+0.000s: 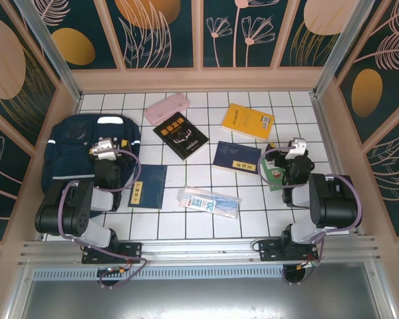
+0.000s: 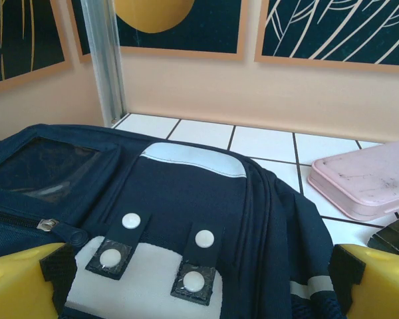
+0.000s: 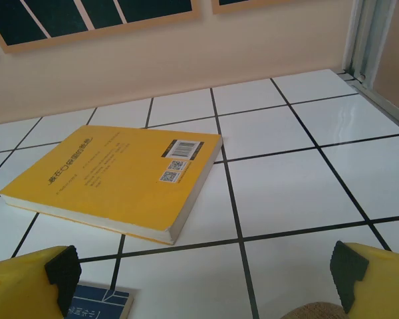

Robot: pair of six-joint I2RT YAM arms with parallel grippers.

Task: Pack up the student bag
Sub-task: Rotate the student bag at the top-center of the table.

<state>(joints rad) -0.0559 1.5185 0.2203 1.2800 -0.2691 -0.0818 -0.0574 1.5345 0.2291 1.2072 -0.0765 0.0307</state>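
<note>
The student bag point(image 1: 72, 147), dark navy with white stripes, lies flat at the table's left. My left gripper point(image 1: 105, 147) hovers over its right half, open and holding nothing. In the left wrist view the bag point(image 2: 186, 193) spreads between the yellow fingers point(image 2: 20, 282), and its snap tabs lie just below my left gripper point(image 2: 199, 286). My right gripper point(image 1: 296, 147) stands open at the right by the green book. In the right wrist view my right gripper point(image 3: 203, 286) has a yellow book point(image 3: 120, 176) lying ahead to the left.
On the tiles lie a pink case point(image 1: 167, 108), a black book point(image 1: 180, 136), the yellow book point(image 1: 249, 121), a navy book point(image 1: 237, 157), a blue book point(image 1: 148, 186) and a plastic-wrapped packet point(image 1: 209, 201). A green book point(image 1: 274, 175) lies partly under my right arm. Walls enclose three sides.
</note>
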